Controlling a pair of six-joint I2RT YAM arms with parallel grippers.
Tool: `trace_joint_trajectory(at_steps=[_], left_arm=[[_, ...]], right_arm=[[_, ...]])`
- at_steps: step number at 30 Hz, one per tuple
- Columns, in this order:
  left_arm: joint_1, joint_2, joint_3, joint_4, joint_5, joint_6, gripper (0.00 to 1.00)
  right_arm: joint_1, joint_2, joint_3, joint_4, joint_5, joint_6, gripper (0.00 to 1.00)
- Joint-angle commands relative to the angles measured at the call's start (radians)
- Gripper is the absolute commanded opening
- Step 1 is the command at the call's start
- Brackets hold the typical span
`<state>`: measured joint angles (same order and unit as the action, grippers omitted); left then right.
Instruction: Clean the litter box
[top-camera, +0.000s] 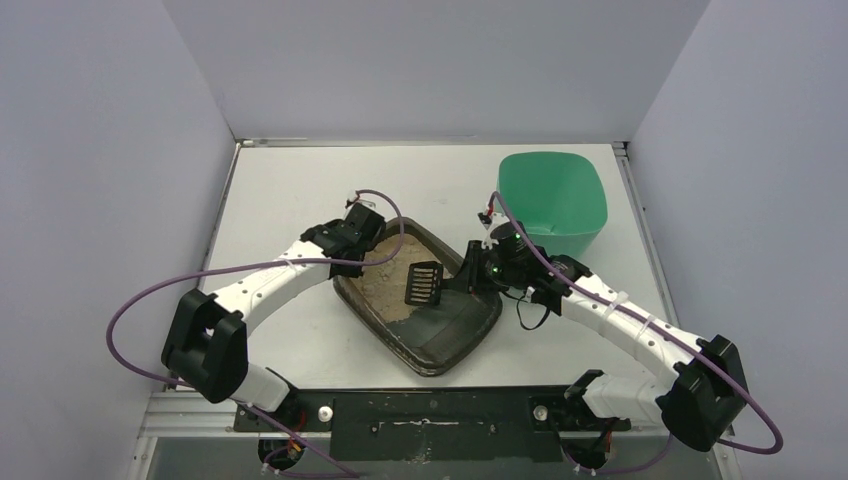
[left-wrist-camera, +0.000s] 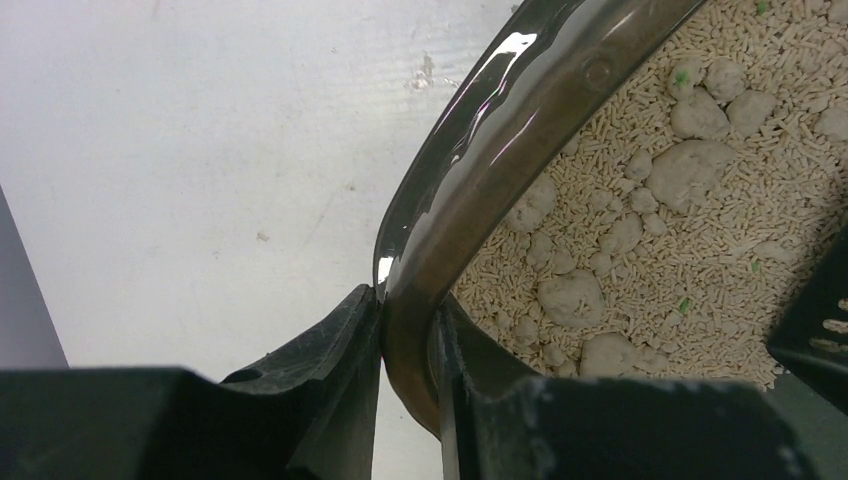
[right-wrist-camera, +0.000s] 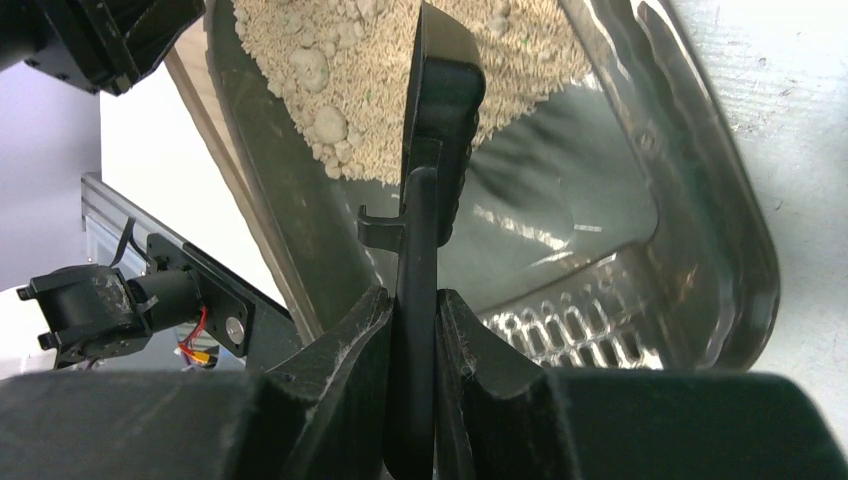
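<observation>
The litter box is a dark shallow tray lying at an angle in the middle of the table. Beige litter with grey clumps is heaped at its far left end, and the near end shows bare floor. My left gripper is shut on the tray's rim at the far left corner, one finger outside and one inside. My right gripper is shut on the handle of the black slotted scoop, whose head is held above the litter.
A mint-green bin stands on the table at the far right, behind my right arm. White walls close the table on the left, back and right. The metal mounting rail runs along the near edge.
</observation>
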<state>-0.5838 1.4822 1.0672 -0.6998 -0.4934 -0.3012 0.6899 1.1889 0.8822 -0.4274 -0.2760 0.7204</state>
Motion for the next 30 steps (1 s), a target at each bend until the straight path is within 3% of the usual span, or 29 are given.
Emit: trace_joint_trajectory(at_steps=[1, 6, 8, 15, 19, 26, 30], left_arm=[[-0.035, -0.061, -0.005, -0.05, 0.069, -0.033, 0.13], [-0.035, -0.047, 0.0, -0.047, 0.042, -0.027, 0.45], [-0.035, -0.033, 0.011, -0.042, 0.032, -0.019, 0.52], [-0.034, 0.048, 0.054, -0.004, 0.0, 0.005, 0.57], [-0.033, 0.076, 0.065, 0.029, 0.026, 0.021, 0.47], [-0.032, 0.082, 0.073, 0.032, 0.025, 0.042, 0.15], [-0.033, 0.058, 0.065, 0.034, 0.001, 0.042, 0.04]], right_arm=[[0.012, -0.004, 0.013, -0.006, 0.011, 0.026, 0.0], [0.026, -0.02, 0.024, -0.049, -0.001, 0.04, 0.0], [0.035, -0.029, 0.027, -0.067, 0.003, 0.048, 0.0], [0.075, -0.06, 0.042, -0.123, 0.04, 0.074, 0.0], [0.08, -0.073, 0.027, -0.132, 0.054, 0.105, 0.0], [0.089, -0.091, -0.016, -0.084, 0.089, 0.174, 0.0], [0.114, -0.077, -0.024, -0.06, 0.101, 0.203, 0.0]])
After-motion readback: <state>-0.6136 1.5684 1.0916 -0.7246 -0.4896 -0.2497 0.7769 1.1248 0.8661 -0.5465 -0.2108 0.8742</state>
